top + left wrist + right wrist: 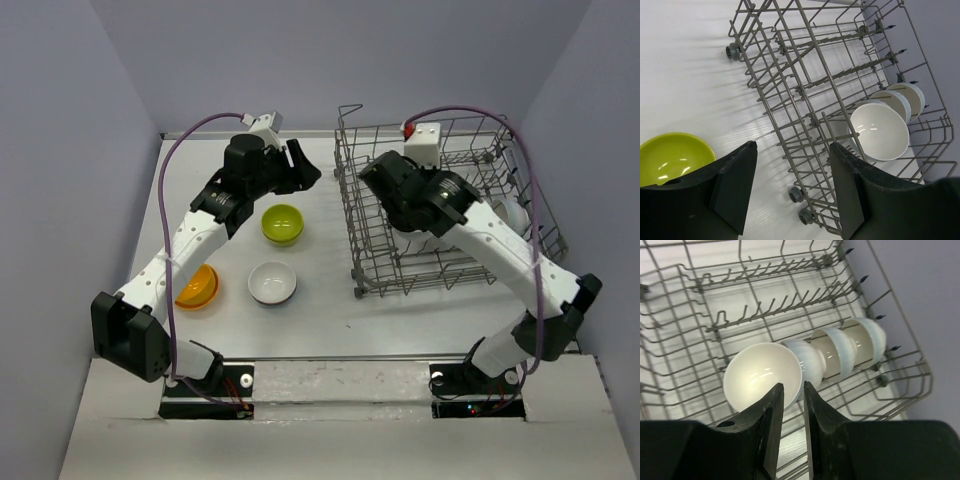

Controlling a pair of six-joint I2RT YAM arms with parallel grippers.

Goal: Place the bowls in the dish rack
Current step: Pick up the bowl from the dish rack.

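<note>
The grey wire dish rack [350, 200] stands at the right of the table. Several pale bowls stand on edge in a row along its right side. The nearest is a white bowl [760, 375], and a pale blue one [840, 347] stands behind it. My right gripper [792, 390] is held high above the rack. Its jaws stand open by a narrow gap, with the white bowl well below and beyond the fingertips. On the table lie a lime green bowl [283, 222], a white bowl [272, 282] and an orange bowl [198, 287]. My left gripper [305, 165] hangs open and empty above the table behind the green bowl [670, 160].
Grey walls close in the table at the back and both sides. The rack's [790, 75] small wheels [795, 195] rest on the table near my left fingers. My left arm's forearm passes above the orange bowl. Rows of upright tines [765, 307] run across the rack's middle.
</note>
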